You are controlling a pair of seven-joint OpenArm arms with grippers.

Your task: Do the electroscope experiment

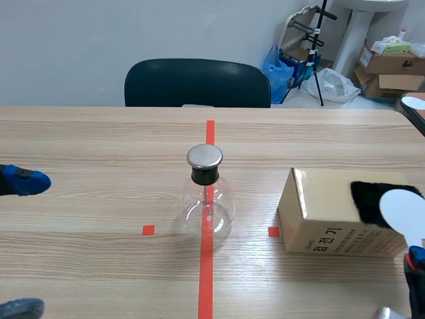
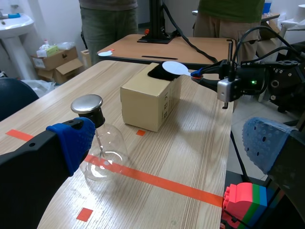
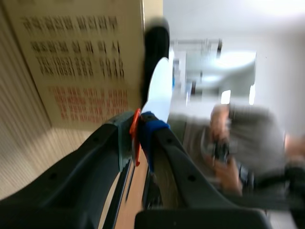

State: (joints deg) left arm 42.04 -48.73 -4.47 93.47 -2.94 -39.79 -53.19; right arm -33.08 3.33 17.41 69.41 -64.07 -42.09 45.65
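Scene view: round-bellied glass flask (image 1: 208,203), metal-capped; left end effector (image 2: 169,140) spread wide, right end effector (image 3: 138,126) pinching a flat white disc (image 1: 400,207).

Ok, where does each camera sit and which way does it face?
Scene view: between the arms, facing across the wooden table at the clear glass flask with a round metal cap; left end effector and right end effector at the edges.
Left wrist view: on the left arm, facing the flask past its open blue-padded fingers.
Right wrist view: on the right arm, close to the tan cardboard box, fingers shut on the white round disc.
Shared: scene and left wrist show flask, box, disc.
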